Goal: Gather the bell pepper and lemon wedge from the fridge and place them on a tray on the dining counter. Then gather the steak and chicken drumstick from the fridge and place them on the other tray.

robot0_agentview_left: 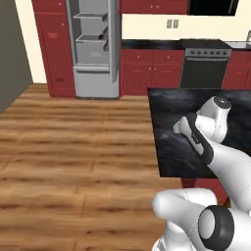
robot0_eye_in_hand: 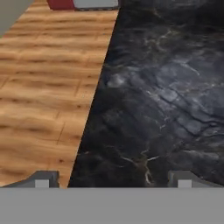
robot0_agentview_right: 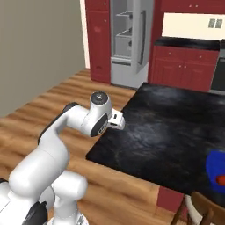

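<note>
- Your gripper (robot0_eye_in_hand: 113, 179) hangs over the dark desk (robot0_eye_in_hand: 166, 96) edge, jaws apart and empty.
- Fridge (robot0_agentview_left: 93, 49) stands open, upper left of the frame.

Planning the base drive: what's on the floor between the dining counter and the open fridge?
Bare wood floor between the dining counter and the fridge; no obstacle shows there in either base view.
</note>
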